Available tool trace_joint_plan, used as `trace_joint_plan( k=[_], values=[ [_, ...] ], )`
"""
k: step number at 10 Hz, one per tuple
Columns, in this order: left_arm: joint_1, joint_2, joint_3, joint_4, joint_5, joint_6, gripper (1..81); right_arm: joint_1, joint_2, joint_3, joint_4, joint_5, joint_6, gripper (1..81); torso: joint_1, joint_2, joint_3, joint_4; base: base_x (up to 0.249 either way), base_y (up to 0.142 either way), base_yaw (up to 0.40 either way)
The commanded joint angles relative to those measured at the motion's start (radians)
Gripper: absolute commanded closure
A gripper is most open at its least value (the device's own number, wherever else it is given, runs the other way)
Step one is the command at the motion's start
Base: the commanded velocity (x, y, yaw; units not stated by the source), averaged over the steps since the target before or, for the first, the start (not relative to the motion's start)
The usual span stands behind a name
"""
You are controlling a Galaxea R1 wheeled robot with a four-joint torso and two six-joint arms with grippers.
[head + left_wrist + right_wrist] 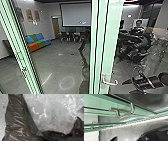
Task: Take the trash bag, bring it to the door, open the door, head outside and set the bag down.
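Dark, thin plastic trash bag (15,119) (probably light, slippery): best gripped by bunched rim. Right fingers (128,82) parted, nothing held.

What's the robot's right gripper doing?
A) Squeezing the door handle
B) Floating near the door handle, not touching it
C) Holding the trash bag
B: there's a gap between the right gripper and the silver door handle.

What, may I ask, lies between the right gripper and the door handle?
Nothing; the head view shows a bare gap between the right gripper and the door handle.
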Motion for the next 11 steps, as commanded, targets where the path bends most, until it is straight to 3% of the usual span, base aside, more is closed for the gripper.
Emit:
trace_joint_plan(
  k=[1,4,8,11],
  values=[
    [-0.041,-0.018,0.012,-0.003,0.069,-0.001,81.1,0.124,0.061,-0.066,-0.008,-0.009,0.071,1.0,0.0,0.0,0.0,0.0,0.0,0.0,0.0],
    [-0.043,-0.018,0.012,-0.003,0.069,-0.001,81.1,0.098,0.105,-0.109,-0.048,0.004,0.074,1.0,0.0,0.0,0.0,0.0,0.0,0.0,0.0],
    [-0.043,-0.015,0.009,-0.003,0.067,-0.001,81.1,0.096,0.185,-0.215,-0.077,0.008,0.243,1.0,0.0,0.001,0.0,0.0,0.0,0.0,0.0],
    [-0.043,-0.015,0.007,-0.003,0.067,-0.001,81.1,0.087,0.265,-0.314,-0.092,0.005,0.264,1.0,0.001,0.001,0.0,0.0,0.0,0.0,0.0]
  ],
)
